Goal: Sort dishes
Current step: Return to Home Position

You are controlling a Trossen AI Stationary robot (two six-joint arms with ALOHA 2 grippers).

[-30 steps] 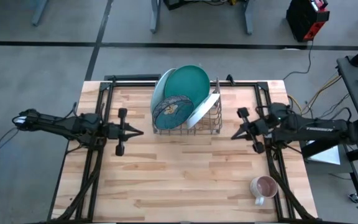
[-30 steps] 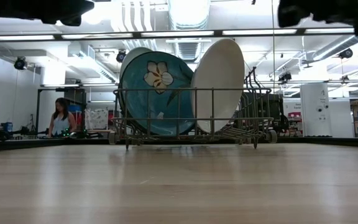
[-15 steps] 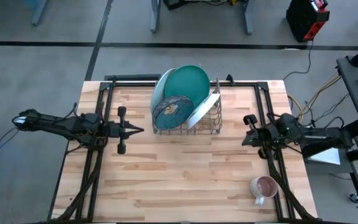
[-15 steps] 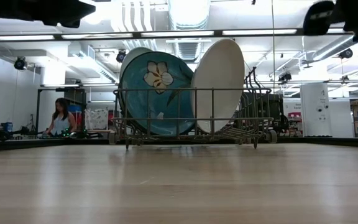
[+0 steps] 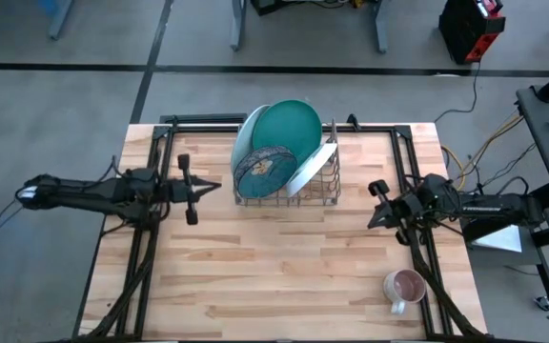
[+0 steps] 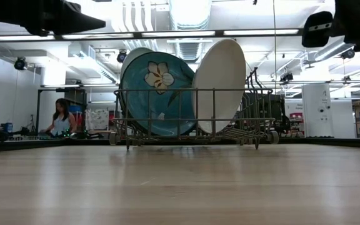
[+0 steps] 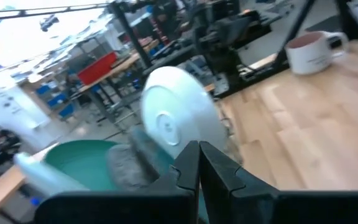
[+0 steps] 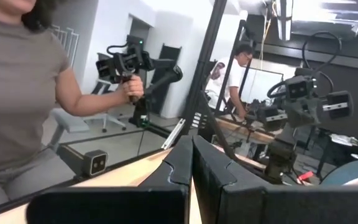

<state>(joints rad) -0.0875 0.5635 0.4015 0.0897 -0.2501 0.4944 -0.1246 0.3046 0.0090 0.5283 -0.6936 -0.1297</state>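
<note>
I see dishes [image 5: 289,129] in rack [image 5: 324,187], upper centre | L gripper [image 5: 213,187] nearer, R gripper [image 5: 374,206] farther right | both pinched together, empty.

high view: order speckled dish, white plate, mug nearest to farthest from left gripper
From the left gripper:
1. Blue-and-white speckled round dish, left in the wire rack.
2. Large white plate, rack's right end.
3. White ceramic mug, table's lower-right corner.
</note>
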